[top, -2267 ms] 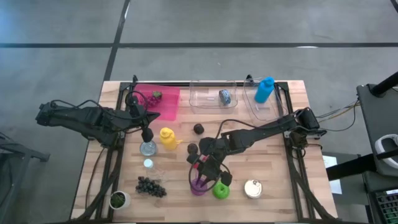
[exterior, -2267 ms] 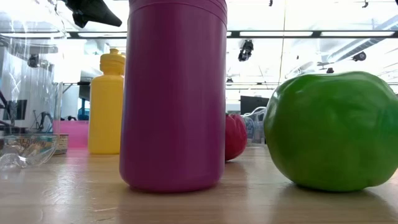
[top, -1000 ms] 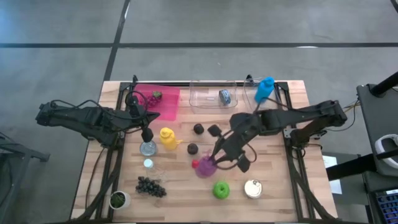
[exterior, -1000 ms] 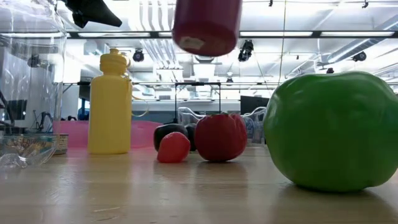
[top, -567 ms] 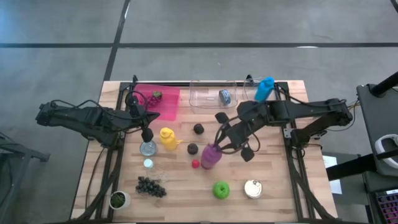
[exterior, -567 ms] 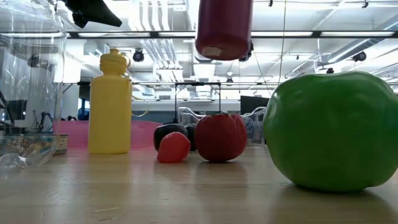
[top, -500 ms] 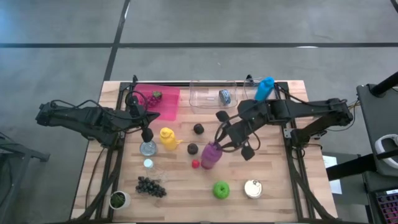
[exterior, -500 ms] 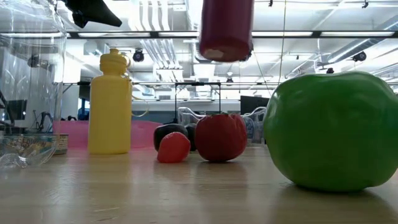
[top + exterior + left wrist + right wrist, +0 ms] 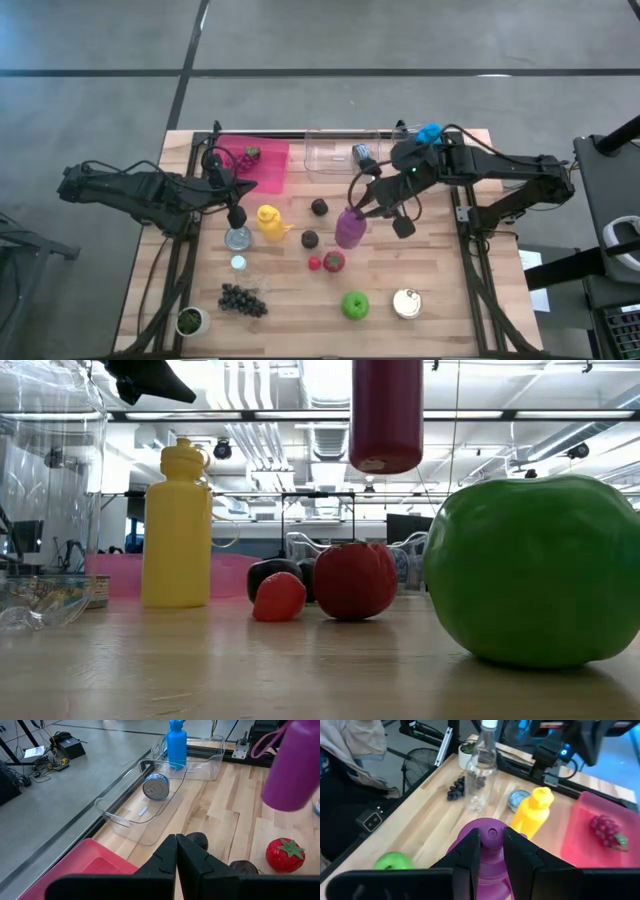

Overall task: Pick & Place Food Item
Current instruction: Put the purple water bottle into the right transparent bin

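A purple bottle [image 9: 349, 228] hangs over the middle of the table, with my right gripper [image 9: 359, 208] shut on its top. The low view shows the bottle's base [image 9: 386, 455] well above the wood. Below and beside it lie a red tomato [image 9: 333, 261], a small red strawberry [image 9: 314, 263] and two dark plums [image 9: 319, 207]. A green apple [image 9: 355, 305] and dark grapes [image 9: 243, 299] sit nearer the front edge. My left gripper [image 9: 237, 215] hovers shut at the left, above a round tin [image 9: 238, 238]. My right gripper pinches the purple bottle's cap [image 9: 490, 836] between its two fingers [image 9: 470, 852], one on each side. The fingers slant down from the table's right side. The bottle hangs below them, close to upright, lifted clear of the table.
A yellow bottle [image 9: 269, 220] stands left of centre. At the far edge sit a pink bin [image 9: 262, 165] with grapes, a clear bin [image 9: 340, 158] with a can, and a blue bottle [image 9: 428, 135]. A can [image 9: 406, 303] stands front right, a small pot [image 9: 189, 321] front left.
My right gripper has carried the purple bottle up and toward the table's far edge and a little right, and has turned as it went. The bottle has risen, still nearly upright, leaving the red tomato in plain view beneath it.
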{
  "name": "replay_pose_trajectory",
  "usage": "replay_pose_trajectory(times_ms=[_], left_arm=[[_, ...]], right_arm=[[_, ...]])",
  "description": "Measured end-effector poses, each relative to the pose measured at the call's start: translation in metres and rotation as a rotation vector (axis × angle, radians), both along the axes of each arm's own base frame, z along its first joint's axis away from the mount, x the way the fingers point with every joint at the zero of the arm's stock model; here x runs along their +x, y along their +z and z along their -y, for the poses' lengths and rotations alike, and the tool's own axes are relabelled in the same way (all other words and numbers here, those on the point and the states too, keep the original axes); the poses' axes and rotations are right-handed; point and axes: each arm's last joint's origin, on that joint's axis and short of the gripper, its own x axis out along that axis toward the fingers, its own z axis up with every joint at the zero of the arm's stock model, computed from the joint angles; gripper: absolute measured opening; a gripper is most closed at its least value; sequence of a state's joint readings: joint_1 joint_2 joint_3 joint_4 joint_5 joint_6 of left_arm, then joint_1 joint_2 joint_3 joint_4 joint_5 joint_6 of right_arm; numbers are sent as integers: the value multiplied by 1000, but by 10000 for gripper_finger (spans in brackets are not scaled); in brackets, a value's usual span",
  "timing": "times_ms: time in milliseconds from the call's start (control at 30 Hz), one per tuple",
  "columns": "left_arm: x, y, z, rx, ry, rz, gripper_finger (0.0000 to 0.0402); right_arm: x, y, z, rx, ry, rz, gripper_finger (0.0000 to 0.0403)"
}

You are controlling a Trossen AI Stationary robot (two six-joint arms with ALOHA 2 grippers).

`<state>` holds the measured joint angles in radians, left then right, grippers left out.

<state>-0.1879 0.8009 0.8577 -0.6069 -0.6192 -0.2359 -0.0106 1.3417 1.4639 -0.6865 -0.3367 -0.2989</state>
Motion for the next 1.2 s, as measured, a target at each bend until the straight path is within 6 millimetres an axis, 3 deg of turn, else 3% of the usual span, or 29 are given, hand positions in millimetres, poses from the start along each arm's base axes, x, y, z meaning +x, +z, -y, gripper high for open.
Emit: replay_pose_trajectory(times_ms=[433, 900, 1200], left_arm=[[0, 0, 0, 0, 1, 0, 10], [0, 0, 0, 0, 0, 0, 10], [0, 0, 0, 0, 0, 0, 10]], right_arm=[[-38, 0, 22, 2, -105, 22, 68], [-84, -11, 54, 11, -504, 58, 68], [-105, -14, 65, 46, -657, 76, 68]])
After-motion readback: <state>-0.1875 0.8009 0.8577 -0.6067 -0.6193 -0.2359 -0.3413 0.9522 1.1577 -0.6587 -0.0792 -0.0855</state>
